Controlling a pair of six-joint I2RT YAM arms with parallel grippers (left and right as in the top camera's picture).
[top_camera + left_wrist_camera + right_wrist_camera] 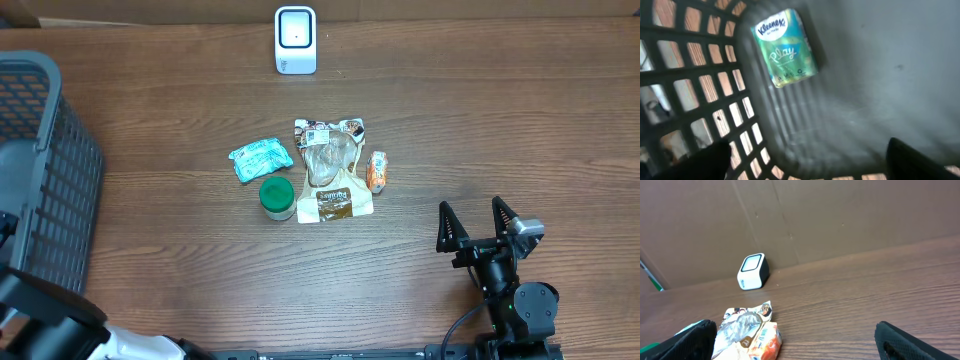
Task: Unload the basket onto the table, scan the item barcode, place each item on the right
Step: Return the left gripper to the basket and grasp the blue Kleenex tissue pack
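Left gripper (815,167) open, empty, in basket (700,100) above tissue pack (786,47) | right gripper (470,208) open, front-right of table (200,270) | snack bag (333,168) mid-table, scanner (295,40) far edge | step: between items | next: grab bag, show barcode to scanner

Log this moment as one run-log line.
left gripper open over basket | right gripper open, empty | tissue pack in basket

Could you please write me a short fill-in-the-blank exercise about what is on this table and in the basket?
The scanner at the table's far edge is ____ in colour.
The tissue pack in the grey basket bears the brand name ____.
The round container beside the clear bag has a ____ lid.
The right hand stands ____, holding nothing.
Missing words: white; Kleenex; green; open.
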